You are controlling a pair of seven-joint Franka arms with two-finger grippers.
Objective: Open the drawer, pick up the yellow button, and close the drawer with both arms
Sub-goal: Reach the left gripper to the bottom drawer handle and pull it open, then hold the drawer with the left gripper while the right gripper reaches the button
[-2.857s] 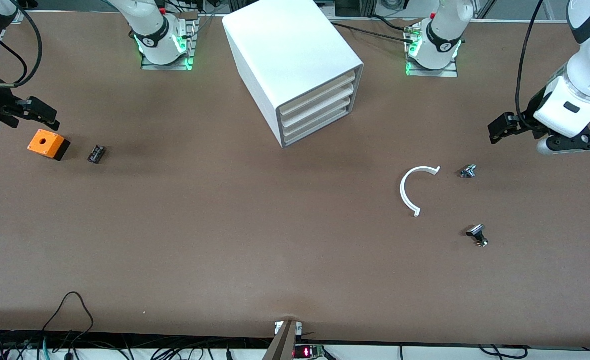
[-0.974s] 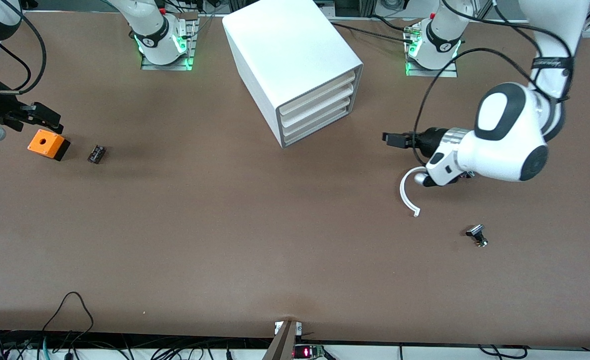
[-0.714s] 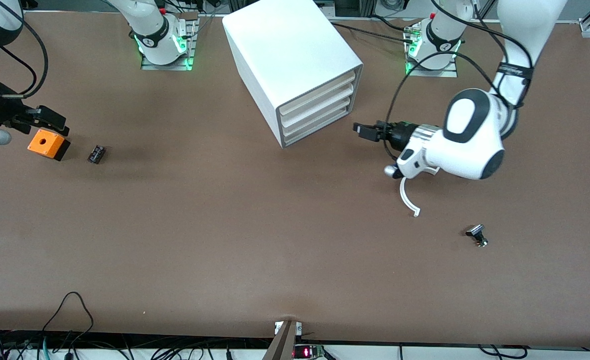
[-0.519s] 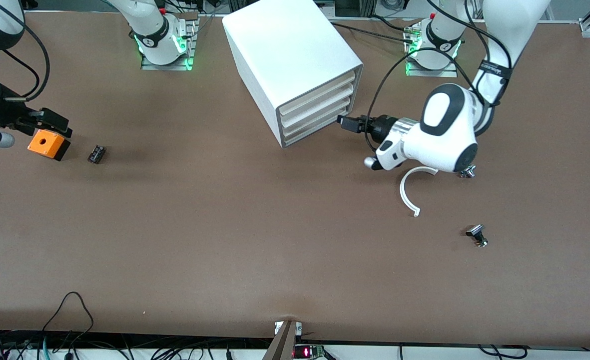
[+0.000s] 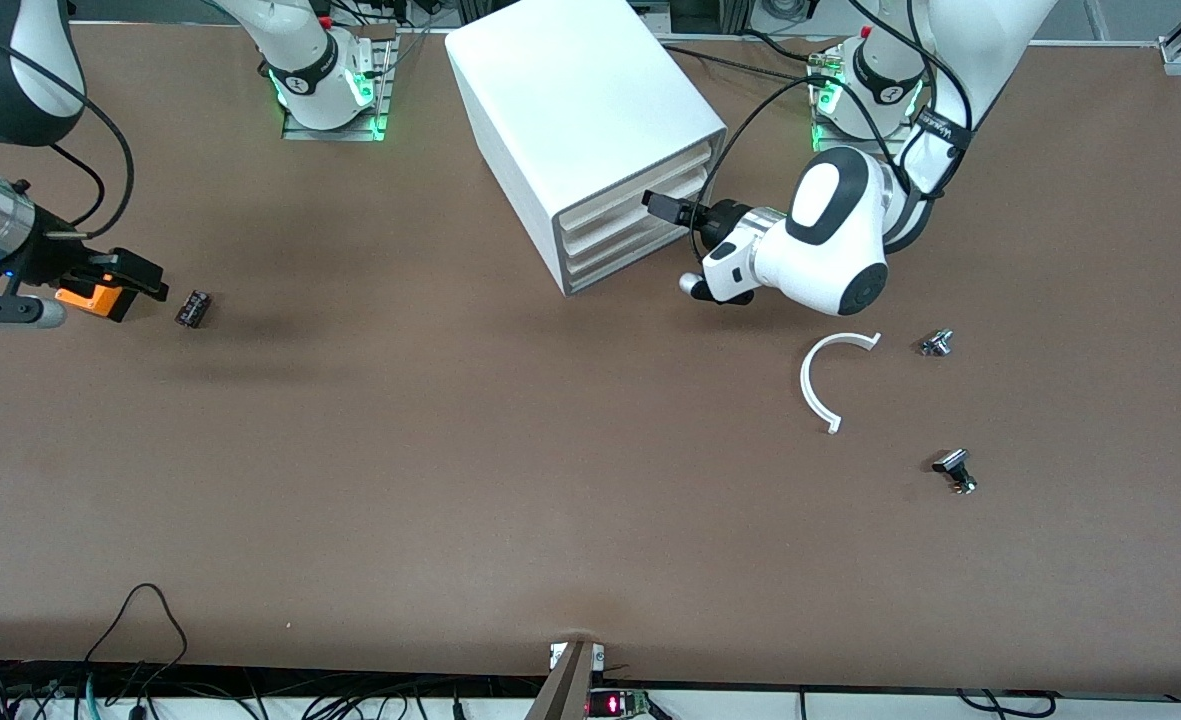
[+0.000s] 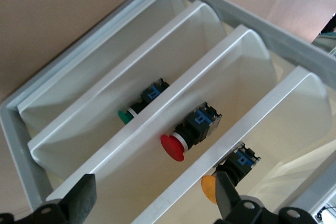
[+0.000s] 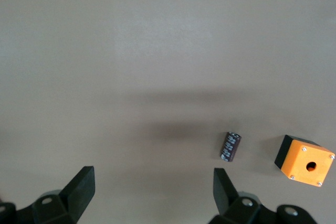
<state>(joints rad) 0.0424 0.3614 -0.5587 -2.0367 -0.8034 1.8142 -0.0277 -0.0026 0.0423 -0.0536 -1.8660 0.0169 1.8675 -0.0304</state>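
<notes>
The drawer [image 5: 640, 182] is the top one of four shallow off-white trays in a big white cabinet [image 5: 570, 120] with a grey rim, which stands on the brown table [image 5: 450, 450] between the two arm bases. It looks pushed in, level with the three drawers under it. Its front is a long, low strip, and its long axis runs along the cabinet's open face, which is turned toward the front camera and a little toward the left arm's end of the table. In the left wrist view the trays show as slanted white bands; an orange button [image 6: 210, 188] with a dark body lies in one tray, a red button [image 6: 173, 147] in the next one and a green button [image 6: 126, 116] in the one after. The left gripper [image 5: 662, 208] is just in front of the drawer fronts, with its fingers spread apart and nothing between them. The right gripper [image 5: 130, 276] is over the orange box [image 5: 95, 298], near the small black block [image 5: 193, 307], with its fingers also apart and holding nothing.
</notes>
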